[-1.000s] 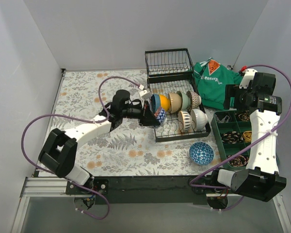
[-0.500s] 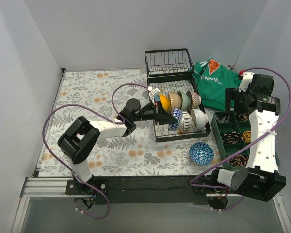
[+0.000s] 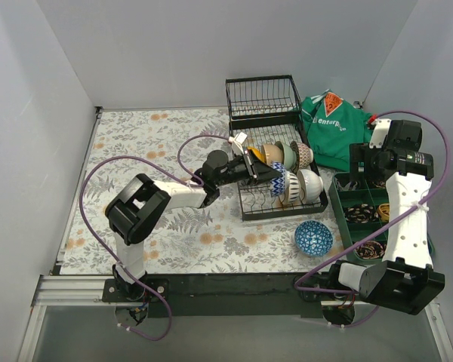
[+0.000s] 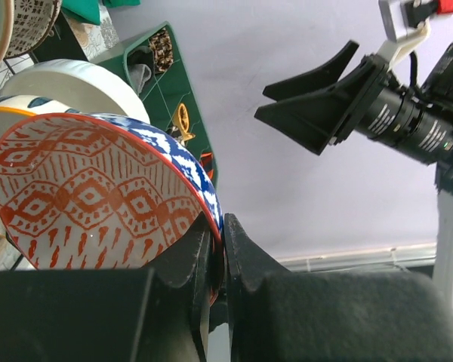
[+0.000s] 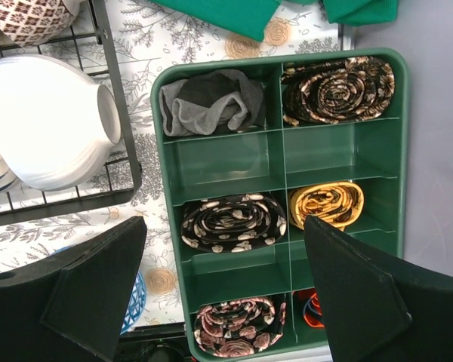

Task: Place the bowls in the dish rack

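Note:
My left gripper (image 3: pixel 267 173) is shut on the rim of a bowl (image 3: pixel 278 182) that is blue patterned outside and red patterned inside (image 4: pixel 98 192). It holds the bowl on edge over the front row of the black wire dish rack (image 3: pixel 248 210), next to a striped bowl (image 3: pixel 289 188) and a white bowl (image 3: pixel 310 185). The back row holds several bowls on edge (image 3: pixel 283 155). A blue patterned bowl (image 3: pixel 313 238) sits on the table in front of the rack. My right gripper (image 5: pixel 226 283) is open and empty, high above the green tray (image 5: pixel 279 154).
The green compartmented tray (image 3: pixel 343 228) with rolled ties stands at the right. A green garment (image 3: pixel 337 128) lies behind it. The rack's raised wire basket end (image 3: pixel 263 98) is at the back. Grey walls close the sides and back.
My left gripper carried the patterned bowl to the right, from the rack's left edge into the front row beside the striped bowl. The right arm shifted slightly.

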